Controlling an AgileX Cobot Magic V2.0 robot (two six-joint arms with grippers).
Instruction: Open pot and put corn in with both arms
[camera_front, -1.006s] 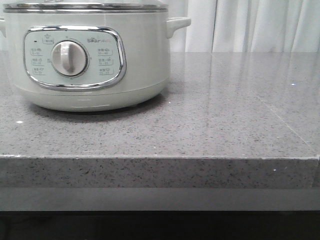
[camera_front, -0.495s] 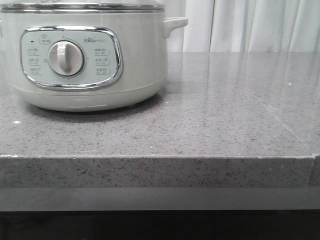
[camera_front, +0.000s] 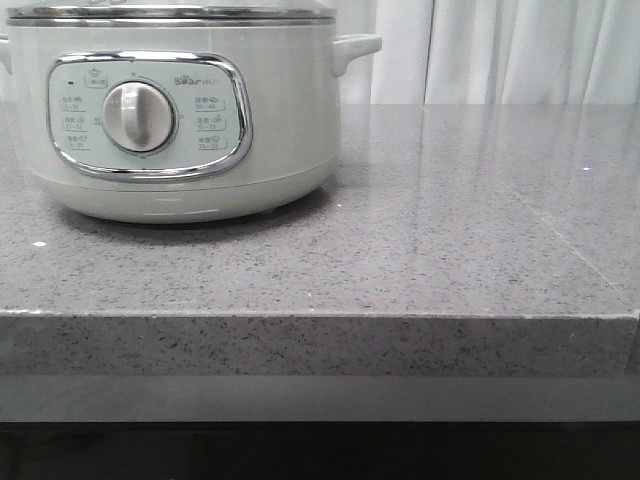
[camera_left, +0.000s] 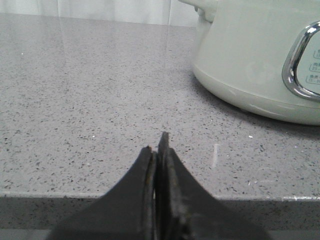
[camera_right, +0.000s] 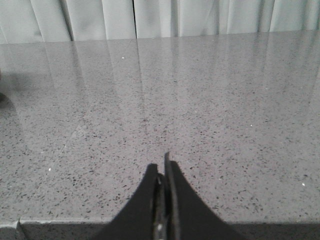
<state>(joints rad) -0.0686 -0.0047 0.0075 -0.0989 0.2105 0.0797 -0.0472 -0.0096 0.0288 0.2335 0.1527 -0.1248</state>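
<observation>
Left claw (camera_left: 159, 150): fingers pressed together, holding nothing, poised over the near edge of the grey speckled worktop (camera_left: 100, 100). Right claw (camera_right: 164, 172): likewise closed and empty, above the same edge. The pot (camera_front: 170, 110) stands on the worktop's left part, dial (camera_front: 138, 116) facing front. Corn not visible in any view.

Kitchen-like setting, speckled grey stone counter (camera_front: 420, 260), electric pot (camera_front: 290, 120), white curtains (camera_front: 520, 50)
</observation>
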